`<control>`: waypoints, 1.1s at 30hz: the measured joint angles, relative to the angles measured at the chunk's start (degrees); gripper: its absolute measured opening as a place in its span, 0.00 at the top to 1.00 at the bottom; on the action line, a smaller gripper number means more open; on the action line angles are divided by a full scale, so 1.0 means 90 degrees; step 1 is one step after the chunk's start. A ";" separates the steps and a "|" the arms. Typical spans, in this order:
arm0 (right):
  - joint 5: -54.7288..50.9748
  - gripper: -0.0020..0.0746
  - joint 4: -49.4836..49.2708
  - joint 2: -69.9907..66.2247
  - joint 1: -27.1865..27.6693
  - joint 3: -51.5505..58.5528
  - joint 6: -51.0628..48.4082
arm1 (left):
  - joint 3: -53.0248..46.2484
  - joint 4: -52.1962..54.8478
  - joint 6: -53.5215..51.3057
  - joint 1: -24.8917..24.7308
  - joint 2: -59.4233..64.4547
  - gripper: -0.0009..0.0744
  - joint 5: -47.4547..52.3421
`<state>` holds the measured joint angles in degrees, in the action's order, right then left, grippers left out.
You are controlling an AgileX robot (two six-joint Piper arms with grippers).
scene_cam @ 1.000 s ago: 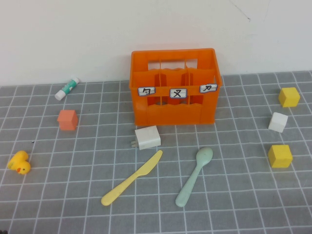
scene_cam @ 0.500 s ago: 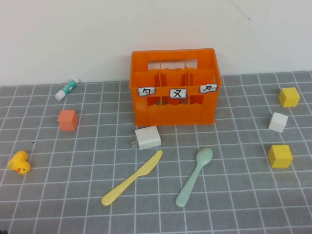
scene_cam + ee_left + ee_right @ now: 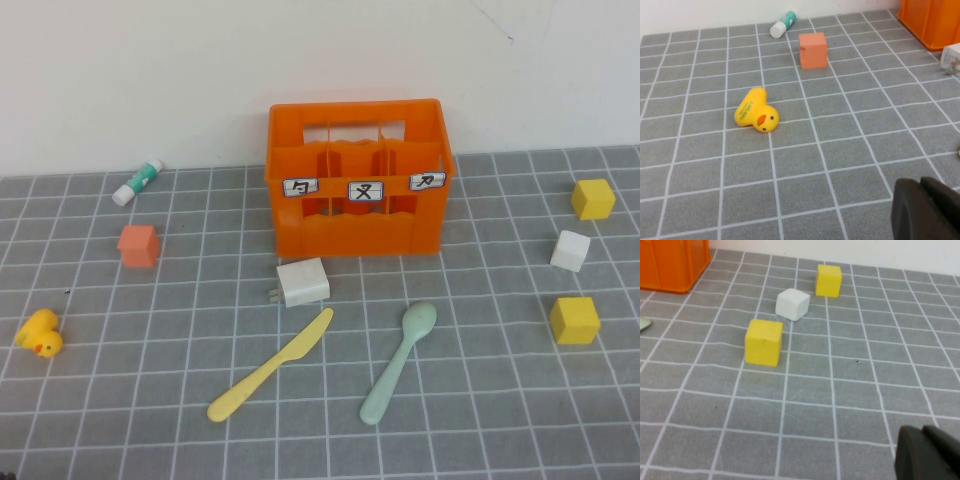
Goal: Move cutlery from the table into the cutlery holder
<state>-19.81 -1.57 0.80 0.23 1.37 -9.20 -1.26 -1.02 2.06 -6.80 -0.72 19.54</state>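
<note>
The pale yellow knife and the mint-green spoon lie side by side on the grey gridded table, in front of the orange cutlery holder. The holder's three compartments look empty. Neither arm shows in the high view. My left gripper is shut and empty, raised over the table at the near left, far from the cutlery. My right gripper is shut and empty, raised at the near right. The holder's corner and the spoon's bowl edge show in the right wrist view.
A white charger plug lies between the holder and the knife. A yellow duck, an orange cube and a white-and-green tube sit on the left. Two yellow cubes and a white cube sit on the right.
</note>
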 joint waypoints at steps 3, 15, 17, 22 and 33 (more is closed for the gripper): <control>0.0000 0.98 0.0000 0.0000 0.0000 0.0000 0.0000 | 0.0000 0.0000 0.0000 0.0000 0.0000 0.99 0.0000; 0.1479 0.98 0.0000 0.0000 0.0000 0.0027 0.0000 | -0.0036 0.0245 0.0000 0.0000 0.0000 0.99 -0.0615; 0.2087 0.98 0.0000 0.0000 0.0000 0.0027 0.0000 | -0.0042 0.0181 0.0000 0.0000 0.0000 0.99 -0.1183; 0.3345 0.98 0.0000 0.0000 0.0000 0.0027 0.0000 | -0.0042 0.0113 0.0000 0.0000 0.0000 0.99 -0.2571; 0.4103 0.98 0.0000 0.0000 0.0000 0.0027 0.1076 | -0.0042 0.0113 0.0000 0.0000 0.0000 0.99 -0.4741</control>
<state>17.12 -1.57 0.80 0.23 1.61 0.49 -1.64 0.00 2.06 -6.80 -0.72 -23.13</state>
